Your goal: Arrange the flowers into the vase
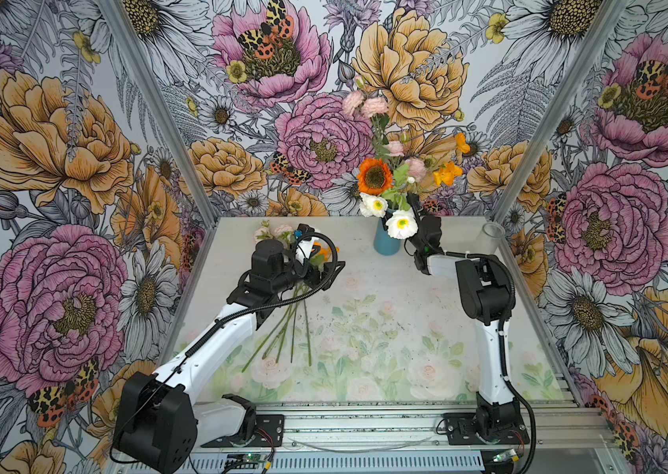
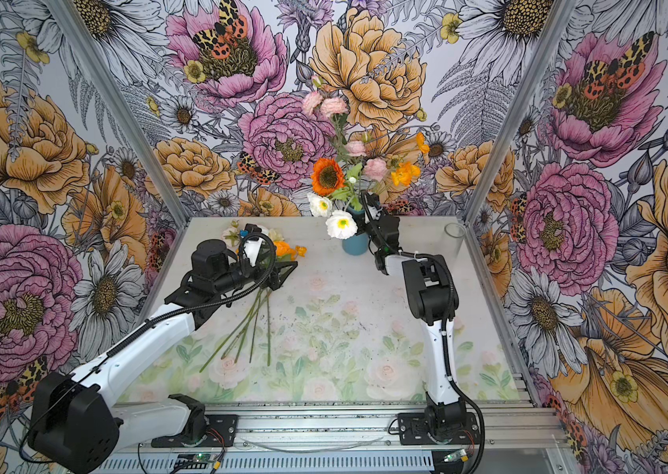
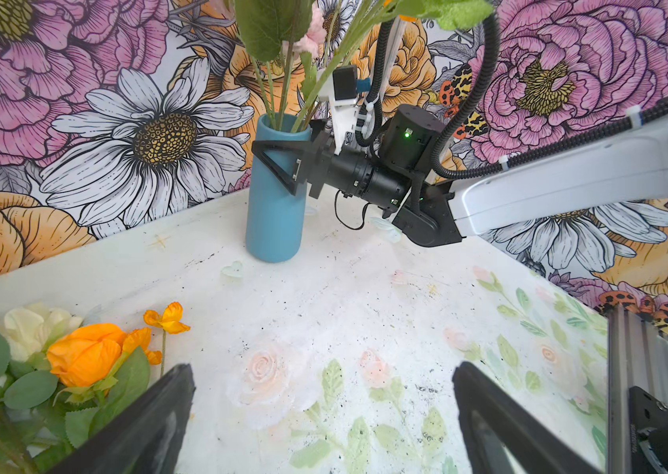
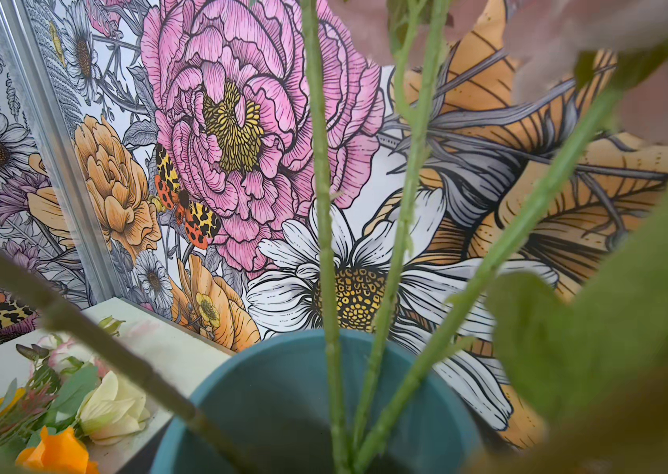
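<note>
Flowers [image 1: 374,175] in vase [image 1: 386,243] — some loose.

Vase [image 2: 355,245]: upper middle of the frame, at the back of the table [image 2: 336,279] — a bunch [image 2: 327,176] stands in it.
Loose flowers [image 2: 283,248]: lying on the table, left of the vase.
Glass [image 2: 453,240]: table's back right corner — well apart from the vase.

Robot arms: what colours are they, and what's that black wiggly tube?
The left arm and right arm have white shells with black joints. A ribbed black cable hose runs along each. The claw fingers are hollow black triangles, and a tiny green light glows at the right wrist.
</note>
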`<state>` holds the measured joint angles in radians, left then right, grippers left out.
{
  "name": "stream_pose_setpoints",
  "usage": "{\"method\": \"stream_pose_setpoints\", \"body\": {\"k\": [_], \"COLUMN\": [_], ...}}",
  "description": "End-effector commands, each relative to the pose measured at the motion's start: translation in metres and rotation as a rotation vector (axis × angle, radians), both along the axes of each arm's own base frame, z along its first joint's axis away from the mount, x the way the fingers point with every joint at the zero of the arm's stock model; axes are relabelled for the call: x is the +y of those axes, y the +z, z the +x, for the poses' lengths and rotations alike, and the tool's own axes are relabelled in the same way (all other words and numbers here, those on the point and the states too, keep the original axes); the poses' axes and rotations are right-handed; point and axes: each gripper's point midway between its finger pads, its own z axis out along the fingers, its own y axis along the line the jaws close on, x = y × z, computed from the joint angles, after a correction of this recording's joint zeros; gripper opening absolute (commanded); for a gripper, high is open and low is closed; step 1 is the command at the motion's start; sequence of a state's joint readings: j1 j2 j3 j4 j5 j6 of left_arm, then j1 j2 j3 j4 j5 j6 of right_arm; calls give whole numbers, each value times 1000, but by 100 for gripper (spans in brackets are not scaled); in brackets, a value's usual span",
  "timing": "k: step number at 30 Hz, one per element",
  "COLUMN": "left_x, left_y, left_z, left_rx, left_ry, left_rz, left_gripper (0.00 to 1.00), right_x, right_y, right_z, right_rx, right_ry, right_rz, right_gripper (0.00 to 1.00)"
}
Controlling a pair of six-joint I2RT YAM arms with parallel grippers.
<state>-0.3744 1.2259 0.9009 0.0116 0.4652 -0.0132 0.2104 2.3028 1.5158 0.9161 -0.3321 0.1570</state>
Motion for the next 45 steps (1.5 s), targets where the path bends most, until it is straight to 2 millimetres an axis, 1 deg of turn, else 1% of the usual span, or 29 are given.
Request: {"method": "stream_pose_setpoints", "body": {"k": [1, 5, 9, 16, 23, 24, 25, 34, 38, 42, 45], "left_x": [1, 1, 3, 3, 8, 8, 8, 9, 9, 9, 9], "left_y": [17, 16, 18, 19, 25, 25, 25, 24, 26, 28, 28], "left_z": [1, 1, 2, 1, 0, 0, 0, 1, 0, -1, -1], "left_rx": [-34, -32, -31, -27, -44, -40, -37, -29, -30, -30, -29], "left_ry": [-13, -12, -9, -11, 6, 3, 1, -2, 0, -5, -5], "left_rz": [-37, -37, -43, -49, -53, -56, -59, -65, -70, -75, -77], "left_gripper": [99, 99, 99, 99, 99, 99, 99, 99, 99, 99, 99], "right_x": [1, 1, 2, 5, 7, 7, 7, 6, 6, 4, -3], "right_y": [66, 59, 52, 47, 42, 42, 41, 35, 35, 27, 21], "right_z": [-7, -4, -3, -4, -4, -3, -3, -8, -17, -30, -40], "right_rx": [-236, -229, -215, -192, -177, -173, -170, -156, -143, -122, -117], "right_ry": [-11, -23, -33, -37, -53, -54, -54, -49, -41, -36, -45], "right_rz": [26, 33, 46, 29, 20, 20, 20, 13, 2, -26, -26], "right_gripper": [46, 50, 60, 72, 85, 89, 98, 99, 99, 100, 100]}}
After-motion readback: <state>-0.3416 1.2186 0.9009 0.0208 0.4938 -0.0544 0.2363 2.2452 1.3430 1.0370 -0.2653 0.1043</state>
